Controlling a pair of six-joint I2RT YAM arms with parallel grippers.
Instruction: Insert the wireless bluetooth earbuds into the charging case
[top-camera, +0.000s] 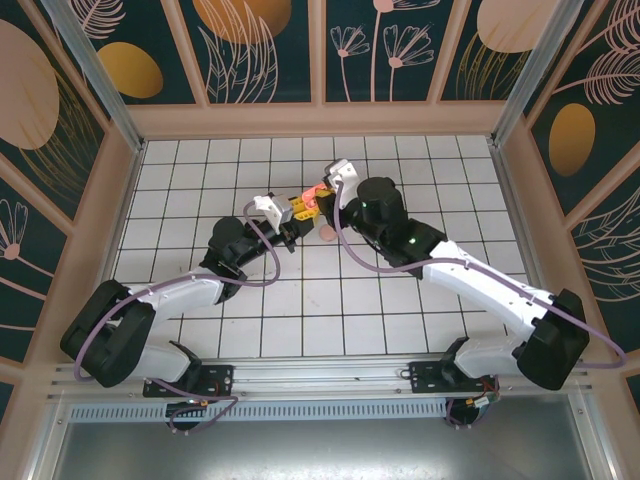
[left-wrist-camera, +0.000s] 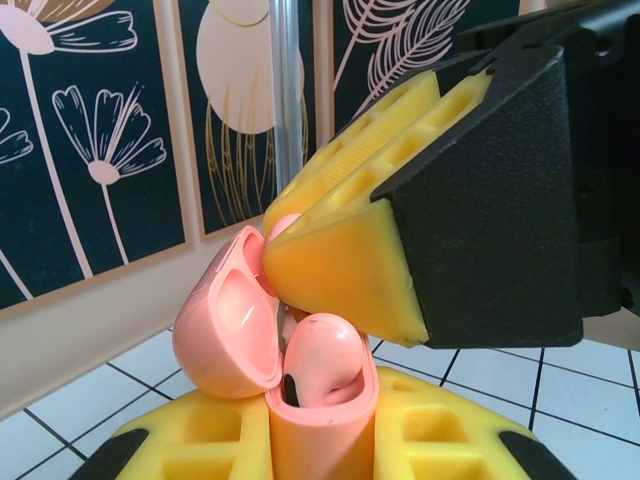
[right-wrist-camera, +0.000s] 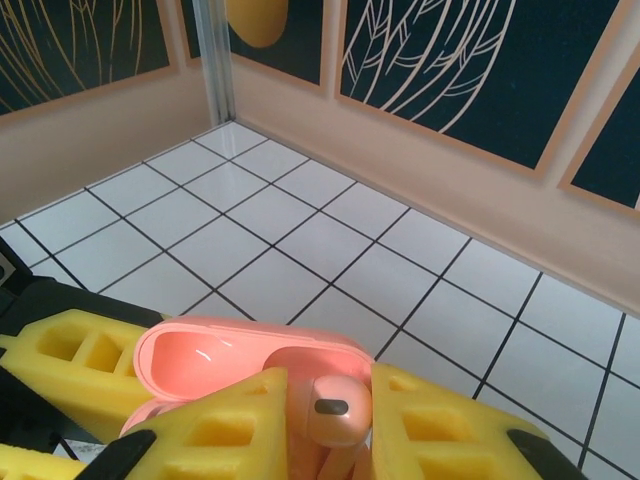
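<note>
The pink charging case (left-wrist-camera: 320, 420) stands upright between my left gripper's (left-wrist-camera: 320, 445) yellow fingers, which are shut on its body. Its lid (left-wrist-camera: 225, 320) hangs open to the left. In the left wrist view a pink earbud (left-wrist-camera: 325, 360) sits in the case's mouth, with a yellow finger (left-wrist-camera: 340, 270) of the right gripper right above it. In the right wrist view my right gripper (right-wrist-camera: 332, 420) is part open around a pink earbud (right-wrist-camera: 337, 405) at the open case (right-wrist-camera: 200, 355). From above, both grippers meet at the case (top-camera: 312, 194) mid-table: left gripper (top-camera: 297, 210), right gripper (top-camera: 322, 200).
A white tiled floor (top-camera: 200, 170) lies inside low beige walls (top-camera: 320, 118) with dark floral panels behind. A small pale pink thing (top-camera: 328, 232) lies on the tiles beside the right wrist, too small to identify. The arms cross the near half of the floor.
</note>
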